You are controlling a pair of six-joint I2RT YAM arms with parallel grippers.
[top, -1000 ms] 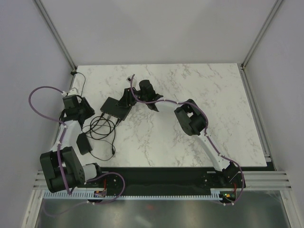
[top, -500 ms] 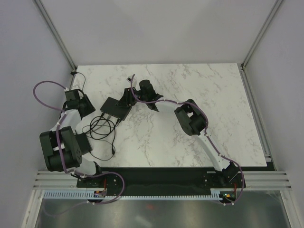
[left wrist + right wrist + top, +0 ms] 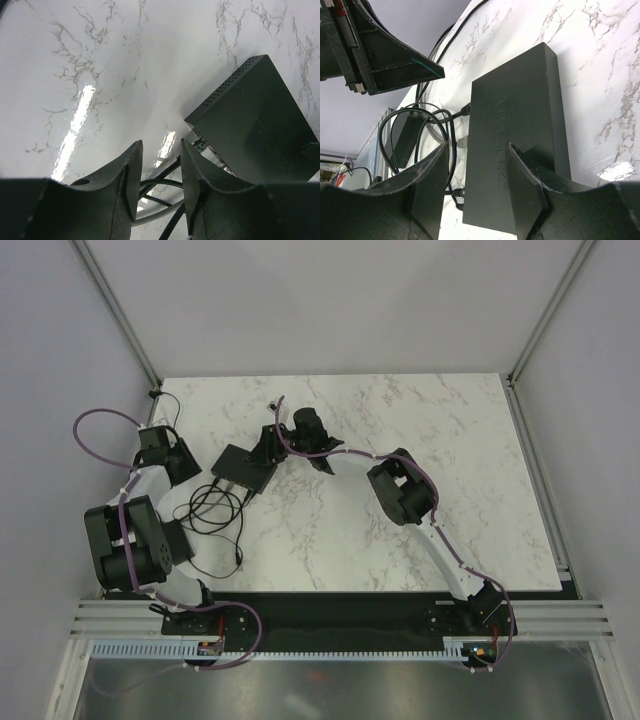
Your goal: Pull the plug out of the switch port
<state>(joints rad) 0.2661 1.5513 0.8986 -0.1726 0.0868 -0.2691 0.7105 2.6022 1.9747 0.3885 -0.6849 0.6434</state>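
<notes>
Since a second ago the left arm has shifted a little: its elbow still stands bunched near the table's near-left corner, and it covers the black power brick that the overhead view showed before. The left gripper (image 3: 168, 453) has come down and moved a little toward the back of the table. The right arm and the switch have not shifted.

The left arm is bent sharply, forearm sloping down from the elbow to the wrist. Its jaws stand apart with nothing between them. Seen from its wrist, the left gripper (image 3: 160, 145) hangs above the marble table (image 3: 100, 60), with loops of black cable (image 3: 160, 182) showing through the gap.

The right arm reaches long across the table, gripper nearly level. The right gripper (image 3: 268, 445) is at the switch's far right end, jaws spread. From its wrist, only the right finger lies over the switch's top face, the left one beside it; whether the right one presses on it I cannot tell.

Ahead and to the right of the left jaws, the switch (image 3: 255, 125) lies flat, its port edge turned toward them. From the right gripper (image 3: 479, 147), its long axis runs straight ahead along the fingers. Its port edge is on the left finger's side, where a pale plug (image 3: 462, 142) sits.
</notes>
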